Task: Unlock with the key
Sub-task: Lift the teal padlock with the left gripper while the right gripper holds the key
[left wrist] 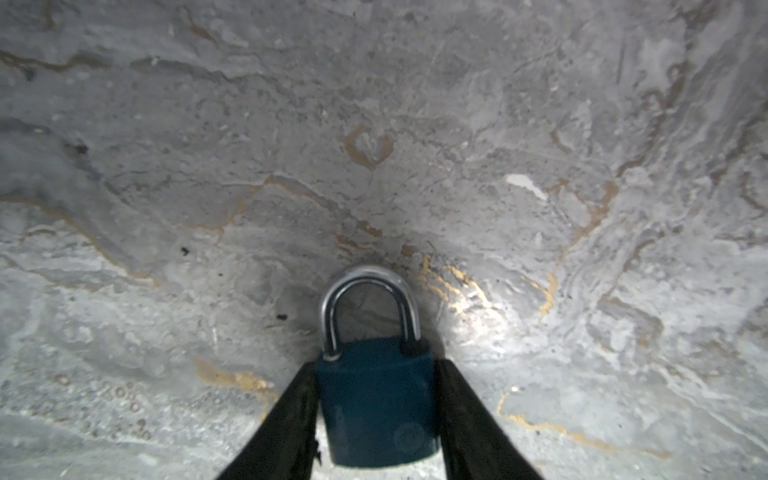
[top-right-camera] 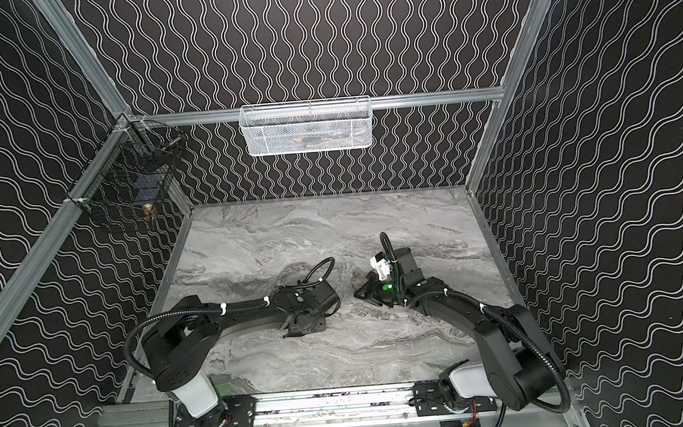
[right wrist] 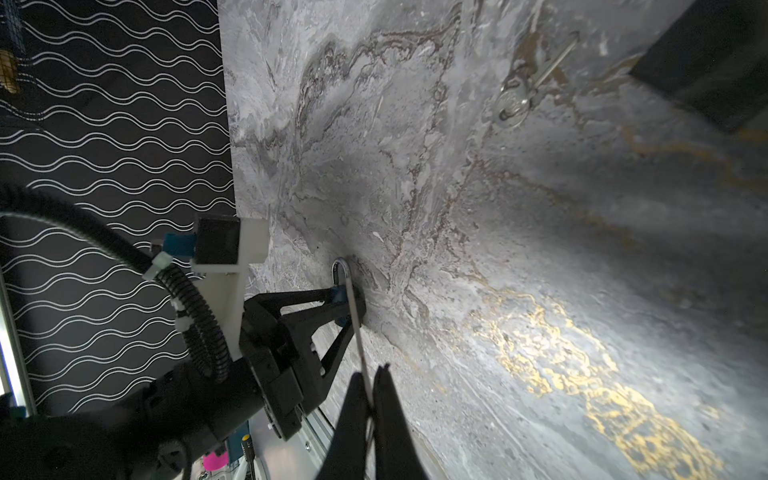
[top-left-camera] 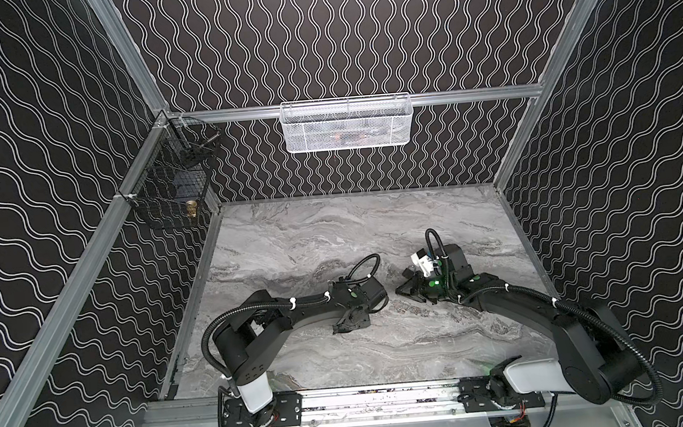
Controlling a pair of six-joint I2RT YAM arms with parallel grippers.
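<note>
Left wrist view: the left gripper (left wrist: 376,365) clasps the blue padlock (left wrist: 376,399) by its body's two sides, low on the table (left wrist: 249,166). The padlock's long axis lies in line with the gripper, and its shackle (left wrist: 368,276) points away. The right gripper (right wrist: 371,372) pinches a thin silver key (right wrist: 357,328) that points straight out toward the padlock.

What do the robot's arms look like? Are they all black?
Mostly black. The left arm and right arm each have a white section near the base, a ribbed black cable hose tied on with white zip ties, and a green dot by the wrist. The left gripper and right gripper have black, pointed fingers.
</note>
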